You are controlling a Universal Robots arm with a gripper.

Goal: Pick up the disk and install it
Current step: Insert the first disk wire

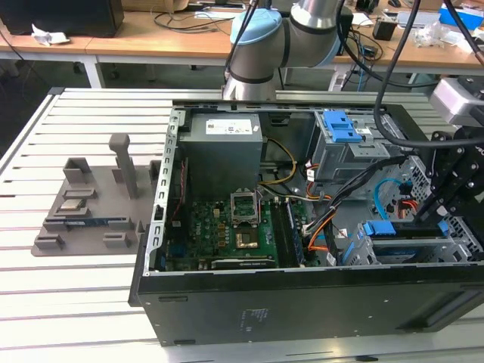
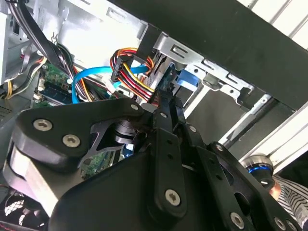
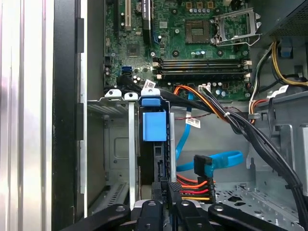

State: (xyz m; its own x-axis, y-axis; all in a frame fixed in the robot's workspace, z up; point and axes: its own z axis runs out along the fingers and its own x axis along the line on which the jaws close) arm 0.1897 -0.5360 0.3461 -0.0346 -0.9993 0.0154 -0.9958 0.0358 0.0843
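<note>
The disk (image 1: pixel 401 236) stands on its edge in a metal bay at the exterior view's right end of the open computer case (image 1: pixel 302 302). Its blue side rail (image 1: pixel 378 229) faces up. My gripper (image 1: pixel 427 219) reaches down onto the disk's end, and its black fingers are closed together on the thin edge. In the first wrist view the disk's dark edge (image 3: pixel 161 159) runs from the blue rail tab (image 3: pixel 154 126) to my gripper (image 3: pixel 168 190). In the second wrist view the gripper (image 2: pixel 168 103) meets the blue rail (image 2: pixel 185 79) inside the bay frame.
Orange, red and blue cables (image 3: pixel 207 168) lie right beside the bay. The motherboard (image 1: pixel 227 227), power supply (image 1: pixel 224 140) and a blue-topped drive cage (image 1: pixel 344 140) sit inside the case. A grey fixture plate (image 1: pixel 83 219) with a small silver chip (image 1: pixel 72 204) lies on the table at the exterior view's left.
</note>
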